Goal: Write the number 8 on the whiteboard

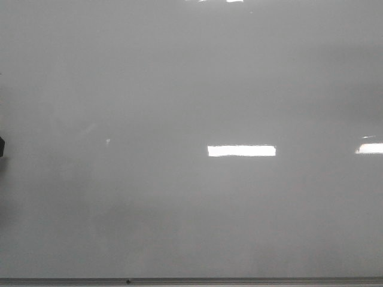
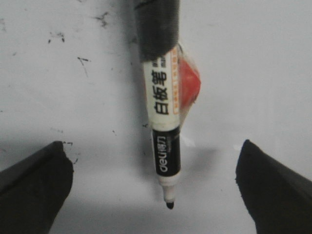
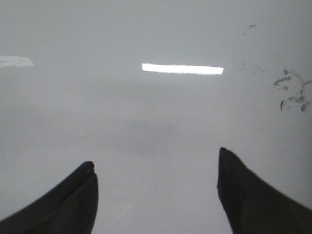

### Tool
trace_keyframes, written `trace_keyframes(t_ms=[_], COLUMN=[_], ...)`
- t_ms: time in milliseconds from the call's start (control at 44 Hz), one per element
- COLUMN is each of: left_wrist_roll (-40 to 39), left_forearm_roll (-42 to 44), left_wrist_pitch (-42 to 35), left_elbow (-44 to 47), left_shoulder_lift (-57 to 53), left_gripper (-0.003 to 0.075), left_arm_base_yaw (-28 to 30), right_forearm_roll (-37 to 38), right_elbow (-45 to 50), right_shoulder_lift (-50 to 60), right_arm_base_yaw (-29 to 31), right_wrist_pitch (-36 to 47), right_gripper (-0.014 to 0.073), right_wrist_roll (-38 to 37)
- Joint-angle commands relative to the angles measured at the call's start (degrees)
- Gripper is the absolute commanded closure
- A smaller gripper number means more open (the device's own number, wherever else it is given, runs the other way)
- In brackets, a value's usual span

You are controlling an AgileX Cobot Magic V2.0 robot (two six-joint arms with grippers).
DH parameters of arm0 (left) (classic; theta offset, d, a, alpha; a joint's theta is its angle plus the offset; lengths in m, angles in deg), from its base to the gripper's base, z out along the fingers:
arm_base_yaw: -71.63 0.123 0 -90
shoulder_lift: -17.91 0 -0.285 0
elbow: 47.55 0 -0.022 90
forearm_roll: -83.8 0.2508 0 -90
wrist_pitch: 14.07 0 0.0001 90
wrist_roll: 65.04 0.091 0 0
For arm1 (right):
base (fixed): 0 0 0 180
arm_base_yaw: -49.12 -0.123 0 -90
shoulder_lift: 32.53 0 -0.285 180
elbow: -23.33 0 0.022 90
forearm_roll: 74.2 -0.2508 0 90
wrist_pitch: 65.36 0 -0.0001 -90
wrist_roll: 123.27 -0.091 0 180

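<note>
The whiteboard (image 1: 191, 89) fills the front view, pale grey and glossy, with its thin grey frame edge (image 1: 239, 281) along the bottom. No number 8 shows on it in any view. In the left wrist view a black-and-white whiteboard marker (image 2: 165, 122) hangs from a dark holder between the fingers of my left gripper (image 2: 152, 144). Its black tip (image 2: 169, 204) points at the board (image 2: 253, 73), very close to it. The jaws stand wide apart and do not touch the marker. My right gripper (image 3: 156, 157) is open and empty over the board (image 3: 146, 112).
Bright rectangular light reflections (image 1: 241, 150) lie on the board. Faint old ink smudges (image 3: 291, 92) show near the right gripper, and small black specks (image 2: 102, 18) near the left. A dark object (image 1: 1, 146) pokes in at the front view's left edge.
</note>
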Motion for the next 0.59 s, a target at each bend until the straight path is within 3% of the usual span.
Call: trace_keyframes(t_ms=[0, 386, 568], left_wrist_roll=[-0.58, -0.63, -0.63], left_forearm_roll=[0.12, -1.47, -1.71], left_wrist_pitch=[-7.40, -11.97, -12.07], left_elbow=[-1.52, -1.52, -1.52], left_shoulder_lift=[0.35, 4.34, 4.34], left_gripper=[0.0136, 0.0374, 0.0542], left_arm_base_yaw=[-1.31, -1.89, -1.89], right_forearm_roll=[-0.48, -0.48, -0.48], right_elbow=[-2.17, -2.17, -2.17], right_shoulder_lift=[-0.78, -0.78, -0.78], right_arm_base_yaw=[0.21, 0.21, 0.21], right_wrist_pitch=[4.07, 3.93, 3.65], right_gripper=[0.0053, 0.0053, 0.0053], right_wrist_roll=[0.01, 0.01, 0.01])
